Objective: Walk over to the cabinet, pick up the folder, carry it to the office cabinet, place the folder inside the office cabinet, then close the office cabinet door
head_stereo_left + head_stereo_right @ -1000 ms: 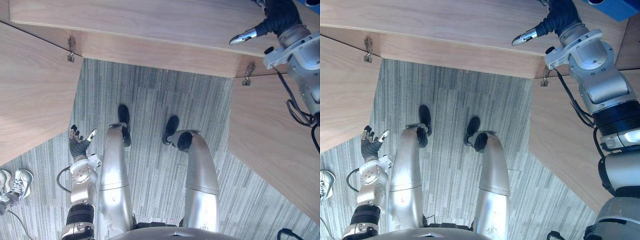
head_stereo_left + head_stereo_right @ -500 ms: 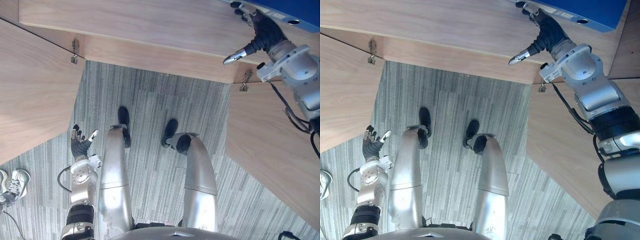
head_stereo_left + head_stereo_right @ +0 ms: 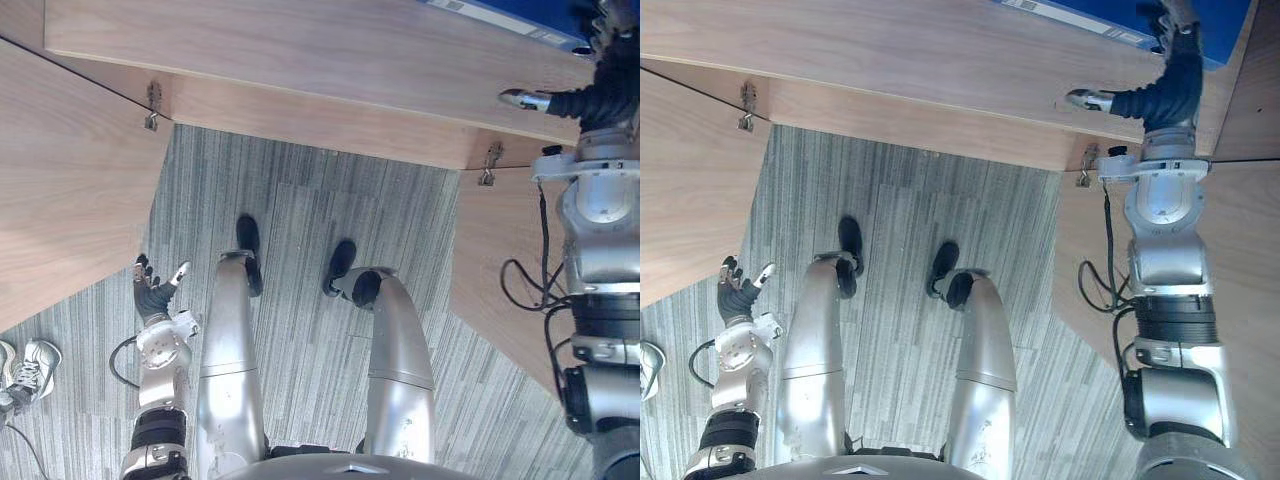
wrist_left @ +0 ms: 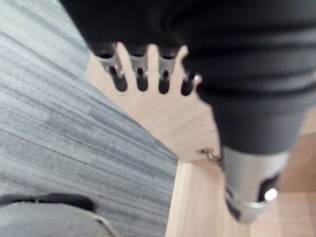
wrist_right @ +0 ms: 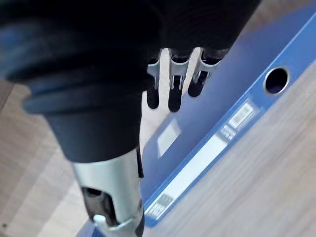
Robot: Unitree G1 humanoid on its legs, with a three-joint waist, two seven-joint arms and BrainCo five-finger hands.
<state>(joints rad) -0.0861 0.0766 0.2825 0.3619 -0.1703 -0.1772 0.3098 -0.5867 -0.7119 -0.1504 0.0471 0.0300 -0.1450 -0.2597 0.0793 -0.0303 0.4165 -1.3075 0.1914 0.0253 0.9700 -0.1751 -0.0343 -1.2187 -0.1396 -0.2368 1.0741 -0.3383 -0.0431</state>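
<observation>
The blue folder (image 3: 1110, 14) lies flat on the wooden cabinet shelf (image 3: 300, 50) at the far right, its spine with a white label and a round hole (image 5: 275, 80) facing me. My right hand (image 3: 1160, 92) is raised over the shelf's front edge. Its fingers (image 5: 174, 89) stretch straight over the folder's (image 5: 207, 118) flat face and its thumb (image 3: 524, 98) points left, apart from them; whether they touch the folder I cannot tell. It is open and holds nothing. Low by my side, my left hand (image 3: 155, 296) hangs open and idle.
Two wooden cabinet doors stand open, one at the left (image 3: 60, 190) and one at the right (image 3: 510, 270), each on a metal hinge (image 3: 153, 105). Grey striped carpet (image 3: 300, 220) lies between them. A person's white shoes (image 3: 30, 372) stand at the lower left.
My right hand has swung to the right and further in over the shelf, and its fingers are now above the blue folder. The left hand has stayed low.
</observation>
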